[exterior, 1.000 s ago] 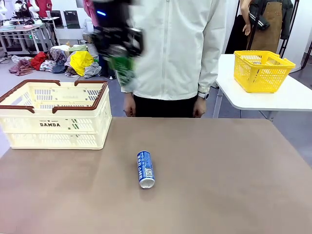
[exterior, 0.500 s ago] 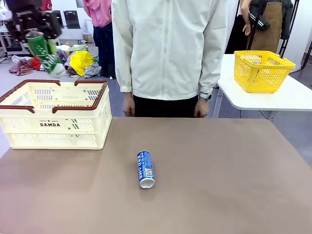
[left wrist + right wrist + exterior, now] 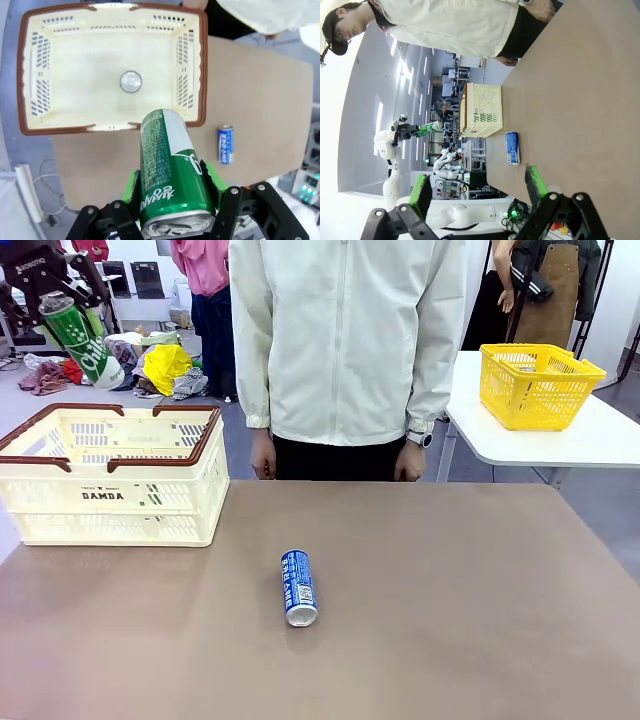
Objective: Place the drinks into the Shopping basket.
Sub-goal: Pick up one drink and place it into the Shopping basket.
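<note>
Under both end effectors spreads the brown worktop (image 3: 450,590). The Shopping basket (image 3: 30,90) stands on it straight down the fingers of the left end effector (image 3: 172,192), well clear below it, with its open mouth facing up at the wrist camera. The left end effector's green pads are clamped on the flanks of the green can (image 3: 167,165), about partway closed. The can's long axis runs along the fingers, silver pull-tab end toward the wrist and far end toward the basket; from the front it hangs tilted rather than plumb. In the wrist view the can's far end lies over the basket's near rim, not its middle, so the drop likely needs a little more travel forward over the opening before release.

The right end effector (image 3: 477,187) stands fully spread and holds nothing. A blue can (image 3: 298,586) lies on its side ahead of it on the open worktop, off to one side of the left end effector and outside the basket. The free right arm seems the handier one for it.

One can (image 3: 130,81) stands upright on the basket floor, beyond the green can's tip. It shows just its silver top, so its colour cannot be told. The front camera crops the left end effector at the frame's corner and cannot see into the basket.
</note>
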`<state>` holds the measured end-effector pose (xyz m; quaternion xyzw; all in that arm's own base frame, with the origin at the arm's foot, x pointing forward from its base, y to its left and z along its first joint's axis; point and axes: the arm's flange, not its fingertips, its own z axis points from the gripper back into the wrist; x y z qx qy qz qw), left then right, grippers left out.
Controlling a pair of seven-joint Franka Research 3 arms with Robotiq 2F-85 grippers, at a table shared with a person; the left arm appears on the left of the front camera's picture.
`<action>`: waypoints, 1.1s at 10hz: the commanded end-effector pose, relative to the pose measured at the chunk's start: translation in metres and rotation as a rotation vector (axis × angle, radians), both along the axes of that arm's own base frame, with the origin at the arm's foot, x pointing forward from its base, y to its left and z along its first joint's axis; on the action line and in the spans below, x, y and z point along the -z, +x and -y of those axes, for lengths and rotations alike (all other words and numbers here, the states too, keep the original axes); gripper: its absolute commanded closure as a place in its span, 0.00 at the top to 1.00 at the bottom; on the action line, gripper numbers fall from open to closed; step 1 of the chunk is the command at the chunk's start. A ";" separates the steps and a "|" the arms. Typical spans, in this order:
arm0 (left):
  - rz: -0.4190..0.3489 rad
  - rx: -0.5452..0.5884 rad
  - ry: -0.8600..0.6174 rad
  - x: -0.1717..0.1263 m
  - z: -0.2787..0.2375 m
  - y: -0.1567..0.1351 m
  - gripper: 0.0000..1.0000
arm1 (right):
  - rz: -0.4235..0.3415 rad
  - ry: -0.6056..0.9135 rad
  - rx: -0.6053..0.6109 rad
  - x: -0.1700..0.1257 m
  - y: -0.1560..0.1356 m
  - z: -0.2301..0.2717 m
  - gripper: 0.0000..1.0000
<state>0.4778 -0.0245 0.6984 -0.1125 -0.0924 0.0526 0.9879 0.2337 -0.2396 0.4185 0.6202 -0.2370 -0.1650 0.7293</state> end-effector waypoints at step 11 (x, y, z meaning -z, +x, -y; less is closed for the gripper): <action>-0.227 0.080 0.044 0.149 -0.116 0.138 0.00 | 0.019 -0.007 -0.012 -0.001 -0.001 0.001 1.00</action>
